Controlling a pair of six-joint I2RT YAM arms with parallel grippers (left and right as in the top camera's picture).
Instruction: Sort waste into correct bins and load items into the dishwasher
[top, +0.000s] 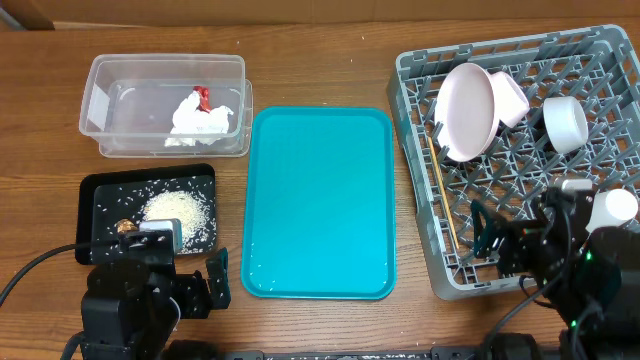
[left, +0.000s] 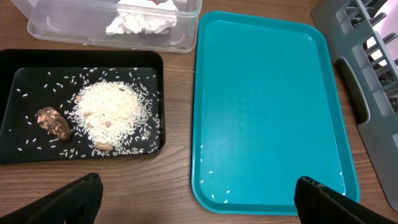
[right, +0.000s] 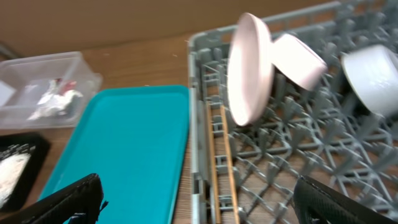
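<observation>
The clear tub (top: 100, 100) holds the crumpled white napkin with a red scrap (top: 200, 115); it also shows in the left wrist view (left: 140, 22). The black tray (top: 95, 195) holds a rice pile (left: 112, 115) and a brown lump (left: 53, 122). The grey dish rack (top: 420, 150) holds a white plate (top: 467, 110) on edge, a bowl (top: 510, 98) leaning on it, a white bowl (top: 565, 123) and chopsticks (right: 221, 162) lying along its left side. My left gripper (left: 200, 202) is open and empty over the black tray's near-right corner. My right gripper (right: 202, 202) is open and empty over the rack's left half.
The large teal tray (top: 320, 200) lies between the bins and the rack, with a few rice grains (left: 214, 196) near its front edge. A white round thing (top: 618, 205) shows at the rack's right edge beside my right arm.
</observation>
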